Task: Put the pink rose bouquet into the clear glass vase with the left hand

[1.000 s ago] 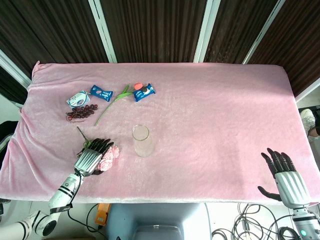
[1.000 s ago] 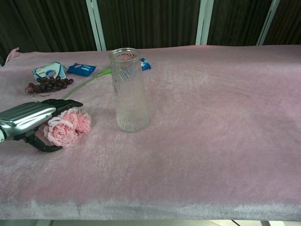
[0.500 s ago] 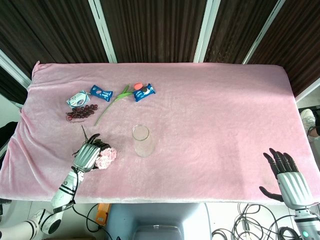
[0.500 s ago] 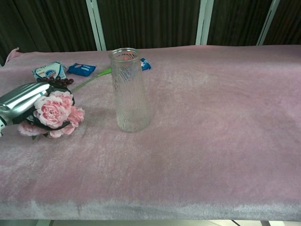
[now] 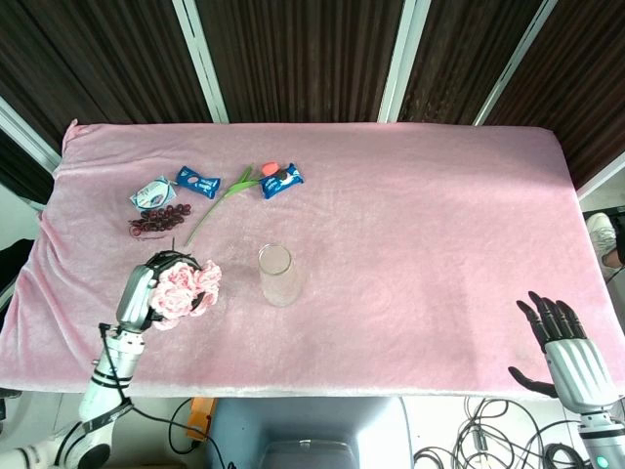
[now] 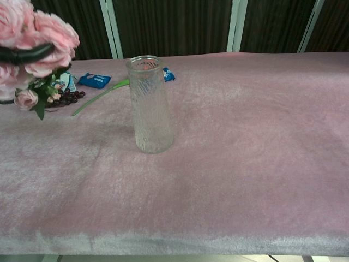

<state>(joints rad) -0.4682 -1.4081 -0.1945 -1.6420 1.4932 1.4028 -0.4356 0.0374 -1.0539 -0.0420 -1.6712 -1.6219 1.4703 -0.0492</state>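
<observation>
A: How far along does the task look?

B: Nearest the robot, the left hand (image 5: 137, 293) grips the pink rose bouquet (image 5: 184, 287), its dark fingers (image 6: 24, 53) wrapped round the blooms, and the bunch hangs clear of the pink tablecloth (image 5: 420, 225). So the pick-up looks done.

A: And the right hand (image 5: 564, 344)?

B: It hovers at the near right edge with fingers spread, holding nothing.

A: What's left?

B: The clear glass vase (image 5: 277, 275) stands upright and empty, a little to the right of the bouquet. The flowers have yet to be carried over its mouth and lowered in stems first.

A: Anything beyond?

B: Further back lie a green-stemmed flower (image 5: 220, 199), dark grapes (image 5: 157, 219) and snack packets (image 5: 280, 180), all untouched.
</observation>
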